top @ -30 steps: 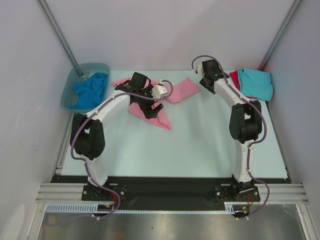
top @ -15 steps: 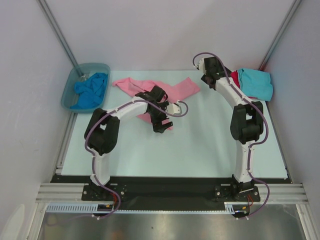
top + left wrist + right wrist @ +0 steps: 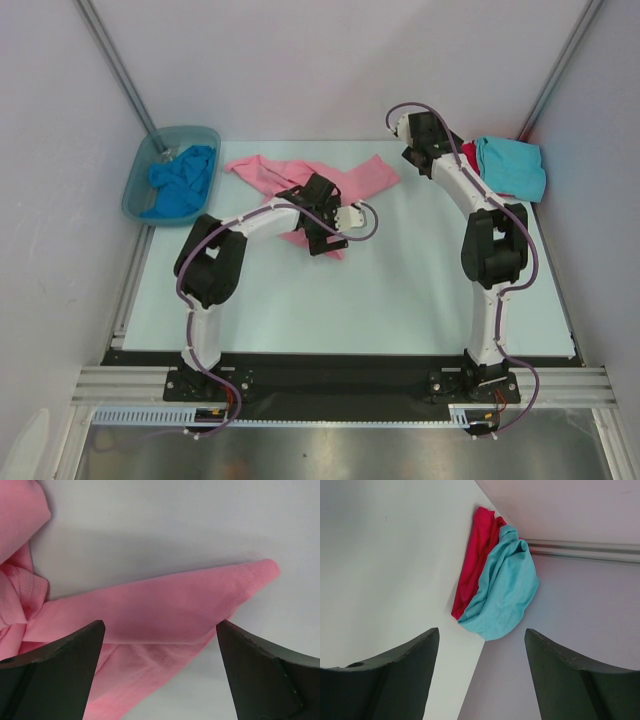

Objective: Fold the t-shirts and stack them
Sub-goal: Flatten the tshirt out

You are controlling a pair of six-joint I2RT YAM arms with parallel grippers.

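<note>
Left gripper hangs over the pink t-shirt, jaws apart and holding nothing, a pointed hemmed corner of the cloth lying between and below them. The shirt lies crumpled across the far middle of the table, bunched into a knot on the left of the wrist view. Right gripper is likewise spread and empty, near the turquoise t-shirt piled on the red t-shirt at the far right corner. The blue t-shirt sits in the plastic tub.

Risk: the corner appears doubled over, so a pinch here may catch two layers; pulling could tighten the knot instead of spreading the shirt flat.
</note>
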